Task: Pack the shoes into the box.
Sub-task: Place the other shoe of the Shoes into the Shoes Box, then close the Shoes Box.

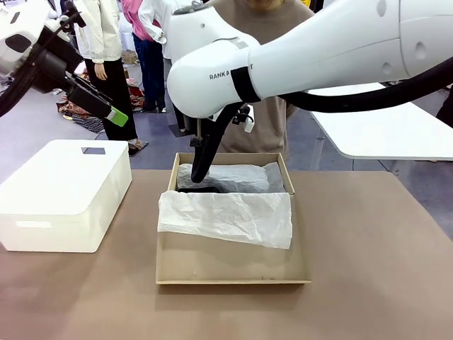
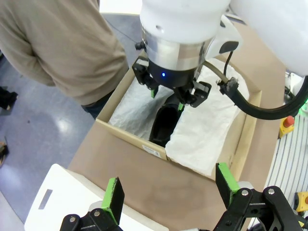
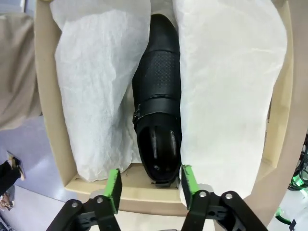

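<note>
— Black leather shoe [image 3: 156, 96] lies in the box [image 1: 233, 273], in the gap between two folds of tissue paper [image 1: 226, 216]; that's one packed, I'd say.
— Right gripper [image 3: 150, 188]?
— Low over the heel end; jaws spread either side of it, pinching nothing as far as I see; left gripper [image 2: 168, 185] spread wide, empty, up and off to the side.
— What's left?
— Second shoe; can't tell if it's under the tissue; paper not folded over.
— Room?
— Brown table [image 1: 368, 283]; white box [image 1: 64, 191] beside; person [image 1: 272, 127] at far edge; grey floor.
</note>
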